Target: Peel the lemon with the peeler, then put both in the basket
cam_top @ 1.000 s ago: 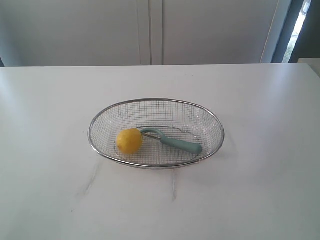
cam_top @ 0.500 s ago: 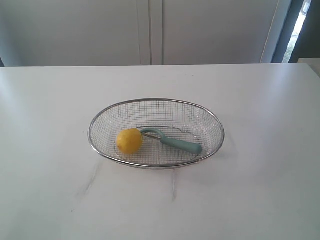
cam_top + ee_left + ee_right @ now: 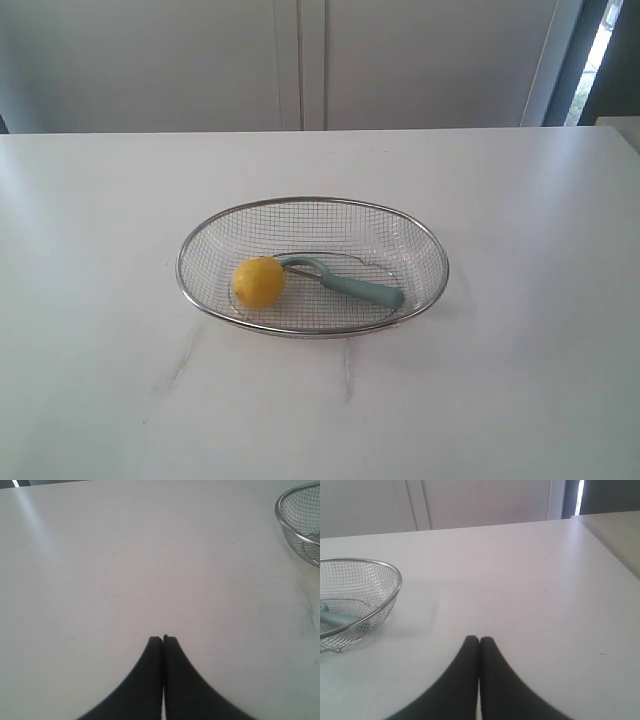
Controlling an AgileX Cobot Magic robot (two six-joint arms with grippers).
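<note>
Nothing changing over last second. Lemon (image 3: 258,282) lying against peeler (image 3: 350,284) head, both resting inside basket (image 3: 312,200), mid-table (image 3: 100,300), clear of edges. Left gripper (image 3: 163,639) and right gripper (image 3: 479,639) staying pressed together, empty. Placing seemingly done; peeling unverifiable.

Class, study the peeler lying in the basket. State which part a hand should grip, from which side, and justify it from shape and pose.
Grip the peeler midway along its teal handle, coming straight down from above. The handle lies flat on the mesh, clear of the lemon, while the blade end sits right beside it, and the basket wall probably blocks any sideways approach.
</note>
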